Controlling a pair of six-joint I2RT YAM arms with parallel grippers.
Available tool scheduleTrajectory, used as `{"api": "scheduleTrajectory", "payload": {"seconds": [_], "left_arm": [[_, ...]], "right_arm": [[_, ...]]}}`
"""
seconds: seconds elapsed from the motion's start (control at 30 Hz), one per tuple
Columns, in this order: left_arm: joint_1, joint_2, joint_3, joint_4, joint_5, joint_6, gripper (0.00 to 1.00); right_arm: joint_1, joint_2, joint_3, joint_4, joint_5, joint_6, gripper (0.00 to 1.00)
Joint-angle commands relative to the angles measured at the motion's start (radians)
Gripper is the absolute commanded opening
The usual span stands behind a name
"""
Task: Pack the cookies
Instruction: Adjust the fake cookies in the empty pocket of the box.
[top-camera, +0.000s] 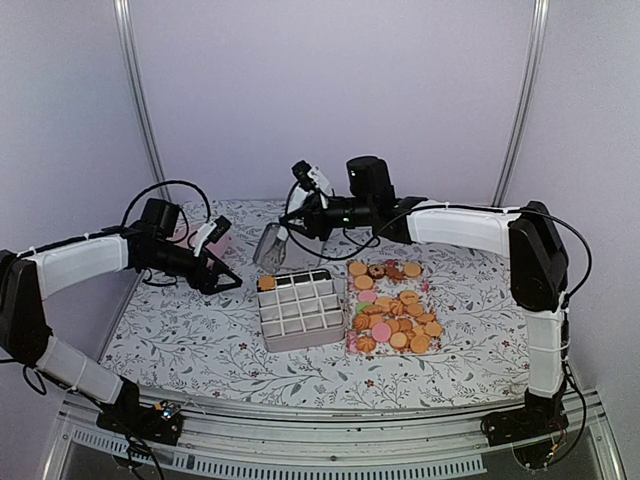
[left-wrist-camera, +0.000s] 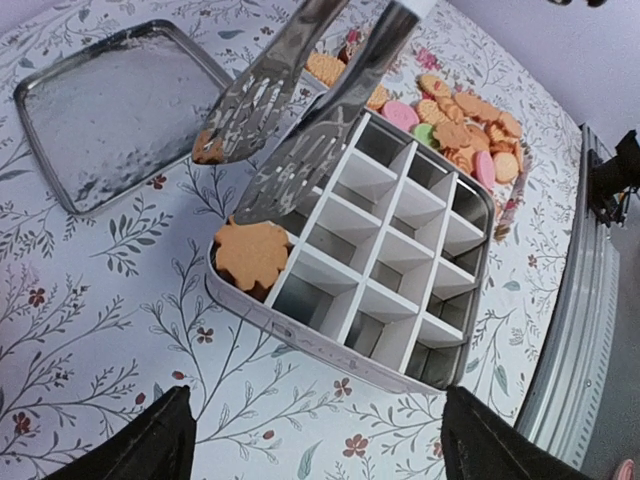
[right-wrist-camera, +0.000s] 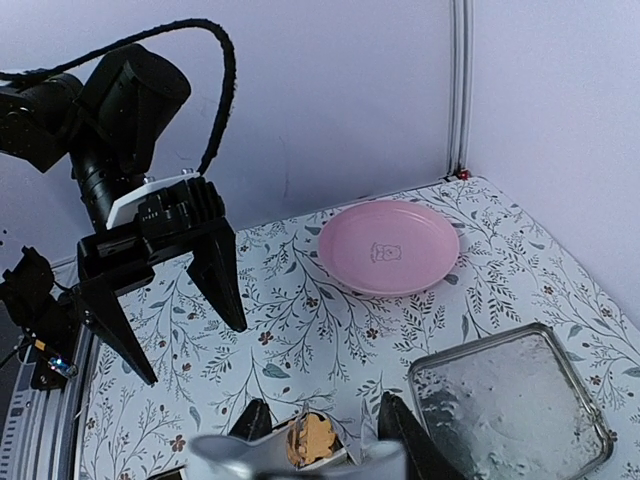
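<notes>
The cookies (top-camera: 395, 312) lie in a heap on a sheet to the right of a white divided tin (top-camera: 300, 325). One golden cookie (left-wrist-camera: 250, 252) sits in the tin's corner cell. My right gripper (top-camera: 292, 226) is shut on metal tongs (left-wrist-camera: 320, 140), and the spread blades hang just above that cookie. Seen from the right wrist, the cookie (right-wrist-camera: 312, 440) shows between the tong arms (right-wrist-camera: 300, 462). An orange patch sits at one blade's tip; I cannot tell what it is. My left gripper (left-wrist-camera: 320, 455) is open and holds nothing, well above the cloth beside the tin's rim (left-wrist-camera: 340, 345).
A square metal lid (left-wrist-camera: 100, 110) lies behind the tin. A pink plate (right-wrist-camera: 390, 245) sits at the back left of the table. The cookie heap (left-wrist-camera: 460, 130) is beyond the tin's right side. Frame posts stand at the back corners.
</notes>
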Motion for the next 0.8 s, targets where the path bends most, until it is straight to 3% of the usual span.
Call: {"api": "scheduleTrajectory", "payload": {"seconds": [0.0,0.43,0.77], "left_arm": [[0.048,-0.038,-0.044,-0.015,0.014,0.027,0.84],[0.128,-0.047,-0.061,-0.059,0.020,0.079,0.83],[0.143,-0.053,-0.058,-0.069,0.004,0.082,0.83]], "right_arm": [[-0.013,0.069,0.096,0.034,-0.126,0.021,0.36],[-0.033,0.160,0.149,0.038,-0.273,0.044,0.37],[-0.032,0.156,0.144,0.068,-0.308,0.059,0.29]]}}
